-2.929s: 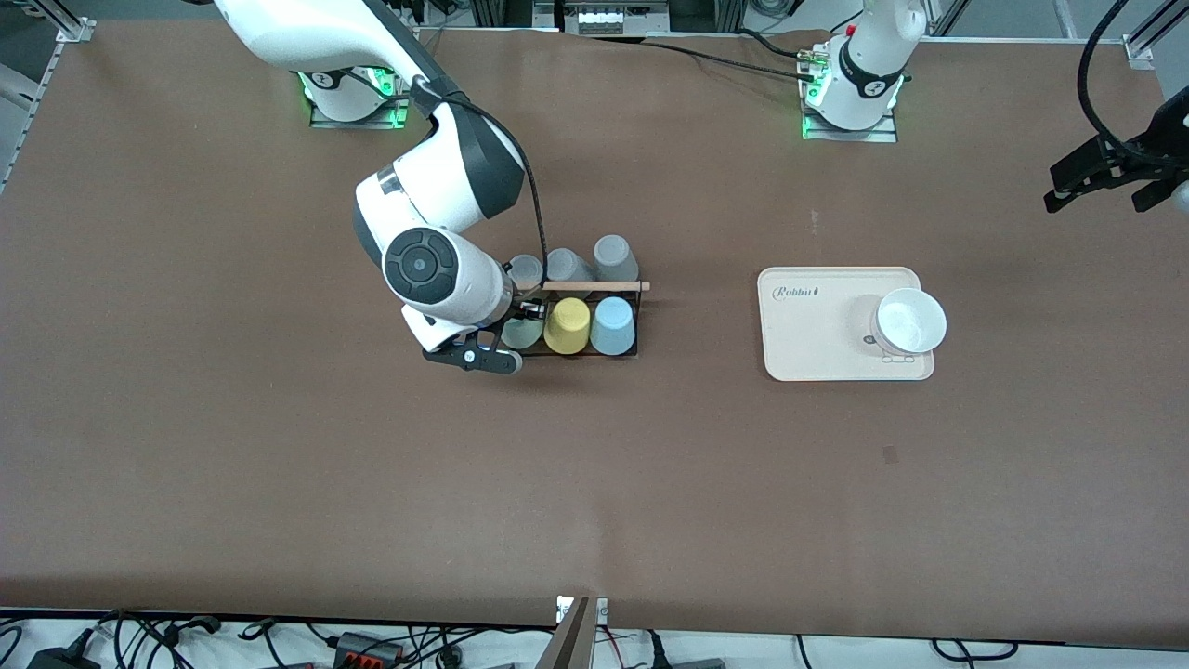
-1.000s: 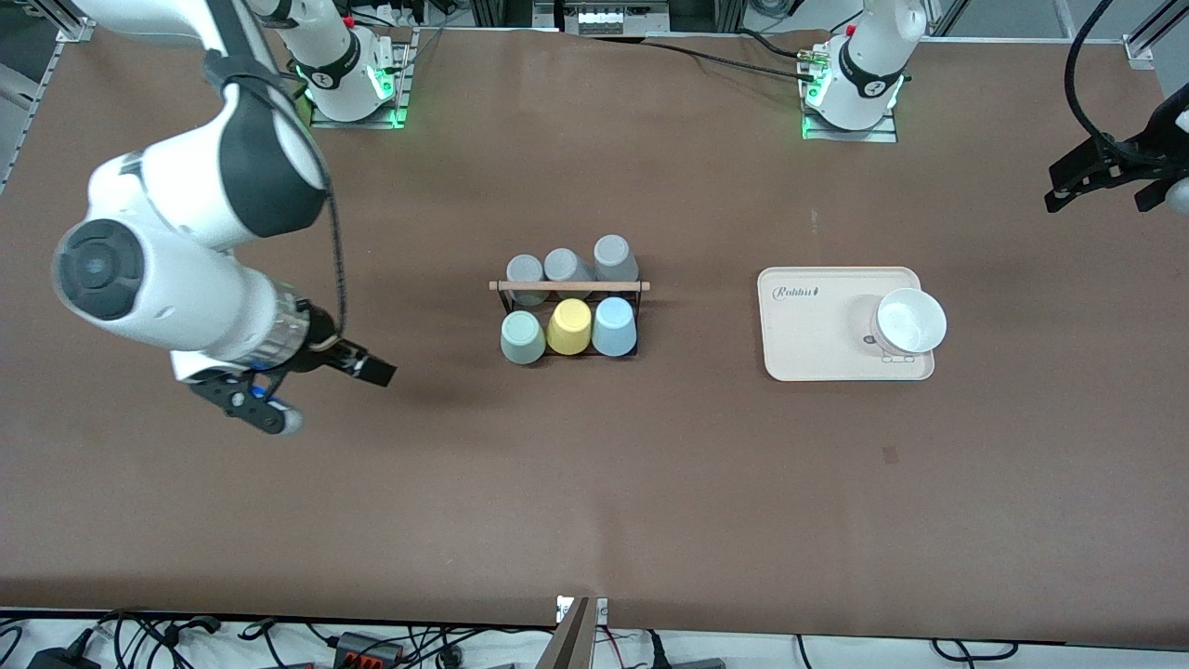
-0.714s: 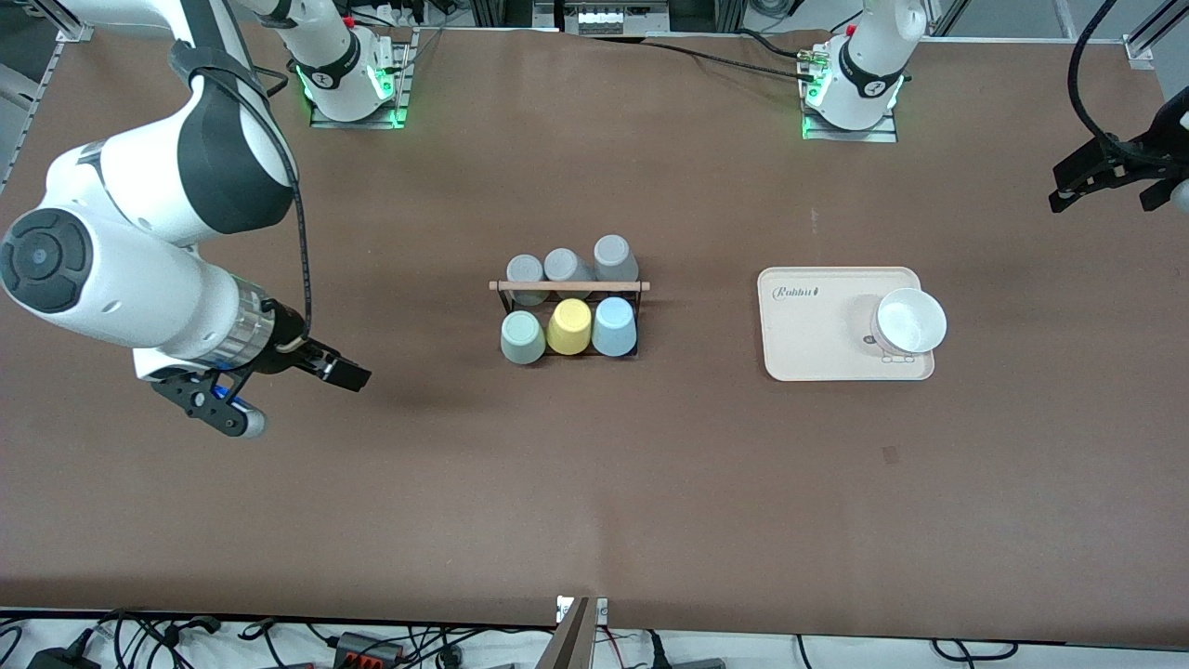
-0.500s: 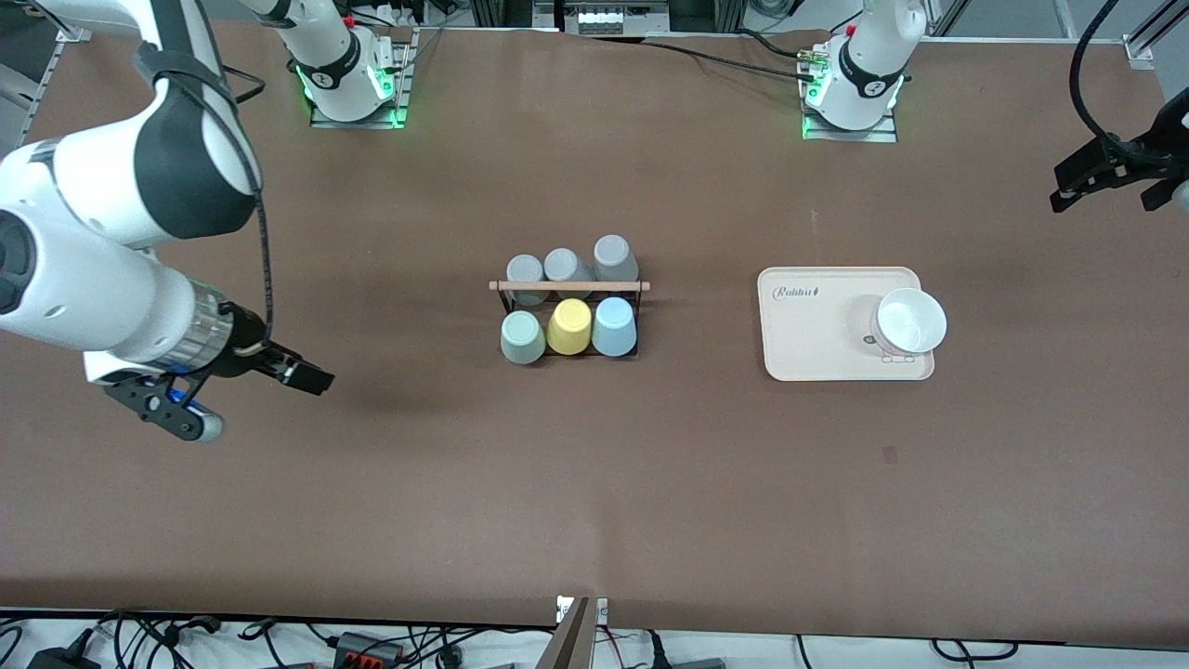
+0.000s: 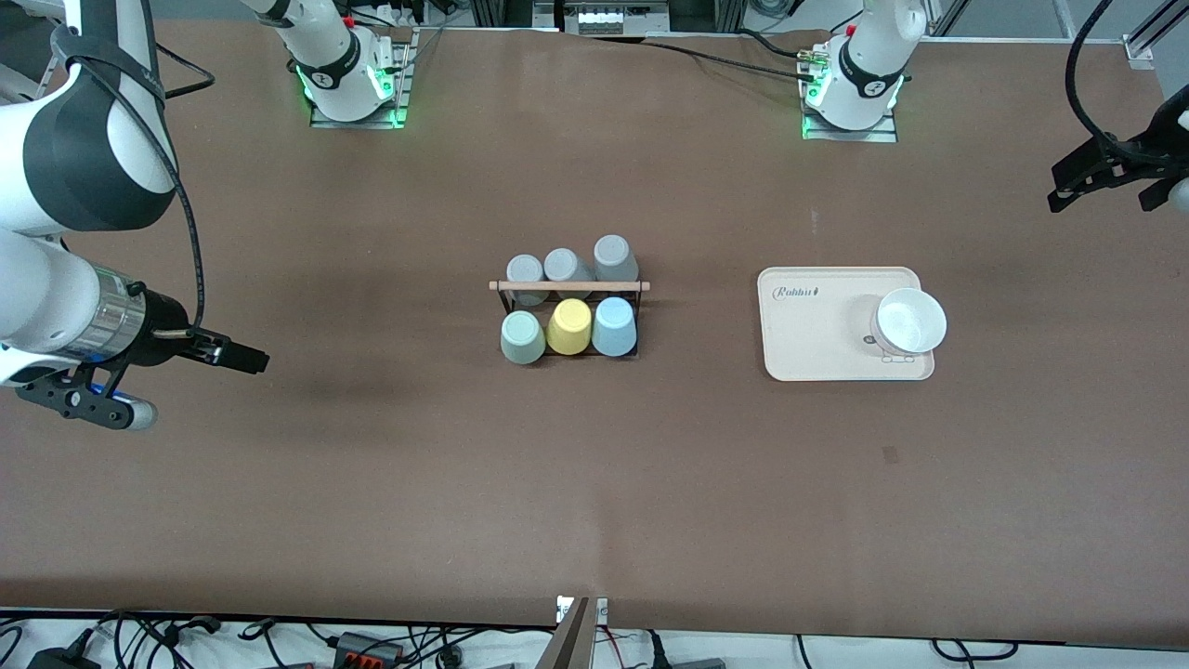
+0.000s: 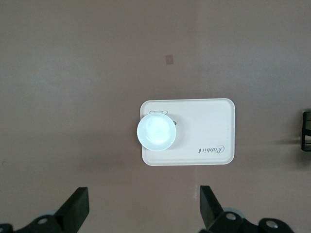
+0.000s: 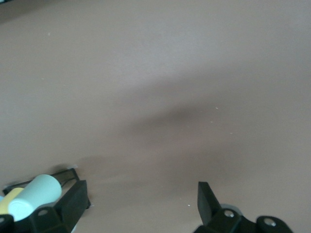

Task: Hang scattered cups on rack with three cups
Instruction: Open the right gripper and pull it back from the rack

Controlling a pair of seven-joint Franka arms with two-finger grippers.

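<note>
Six cups sit on the rack (image 5: pixel 568 307); my right pincer (image 7: pixel 138 204) and left pincer (image 6: pixel 141 213) hang open, empty, hanging looks finished

A robotics lab: two white robot arms are bolted on metal base plates (image 5: pixel 353 116) lit green along one edge of a wide brown-covered table (image 5: pixel 594 483), aluminium framing (image 5: pixel 1143 37) stands at its corners, and loose cables and power strips (image 5: pixel 353 643) trail along the edge nearest the front camera.

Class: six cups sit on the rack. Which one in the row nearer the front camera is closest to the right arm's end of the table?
The pale mint green cup. It ends that row on the rack, beside the yellow cup; the light blue cup ends it toward the left arm.
</note>
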